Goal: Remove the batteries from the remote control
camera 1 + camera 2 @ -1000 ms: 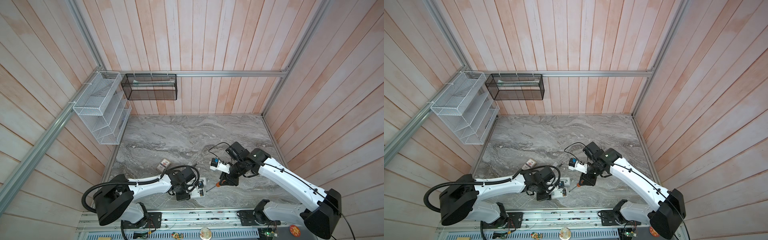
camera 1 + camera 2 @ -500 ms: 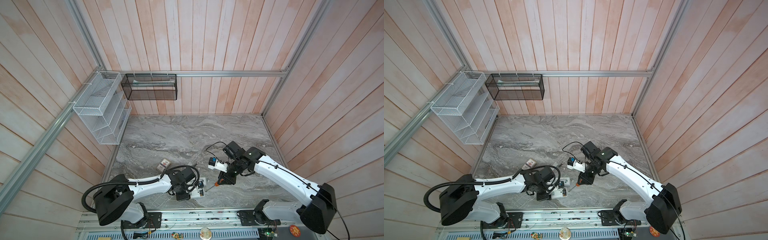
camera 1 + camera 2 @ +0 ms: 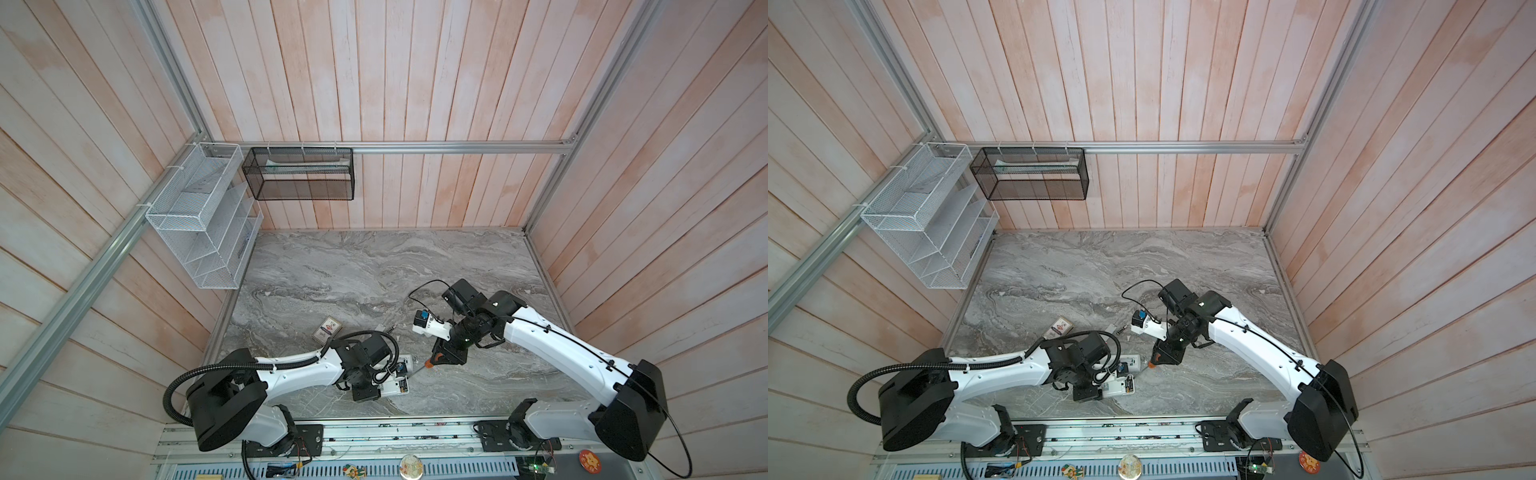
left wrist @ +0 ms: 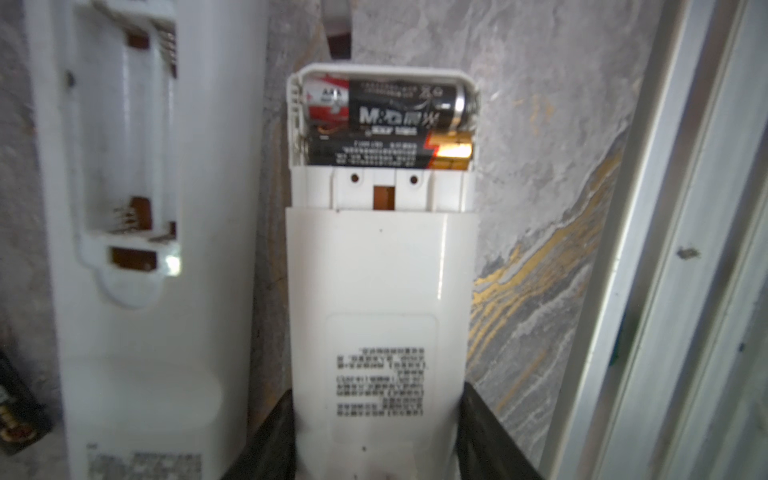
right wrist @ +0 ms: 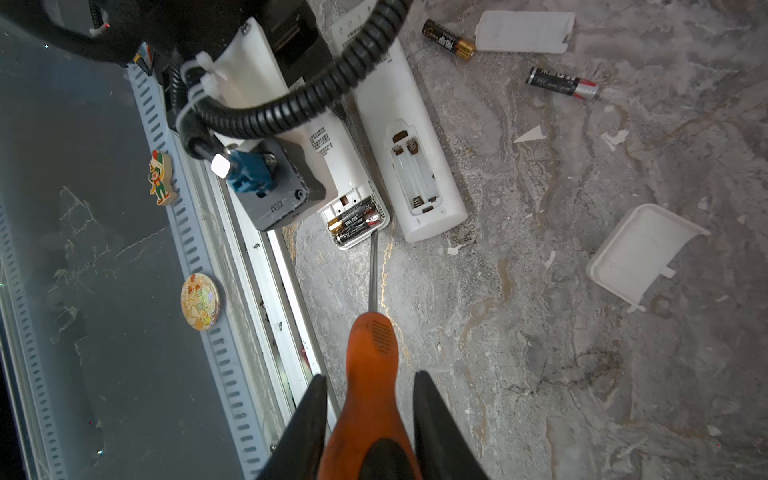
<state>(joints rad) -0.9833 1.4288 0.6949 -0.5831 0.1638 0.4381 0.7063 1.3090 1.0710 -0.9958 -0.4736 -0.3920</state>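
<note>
Black batteries [image 5: 563, 83] loose, right wrist view

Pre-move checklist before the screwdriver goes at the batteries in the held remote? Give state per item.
1. Hold: left gripper shut on the small remote: ok.
2. Access: cover off, two batteries exposed in its bay: ok.
3. Tool: right gripper shut on the screwdriver: ok.
4. Aim: screwdriver tip on a battery: not ok, it sits at the remote's end wall, outside the bay.
5. Contact between tip and casing: cannot tell.
6. Neighbouring remote emptied: ok, bay bare; two loose batteries lie on the table.
</note>
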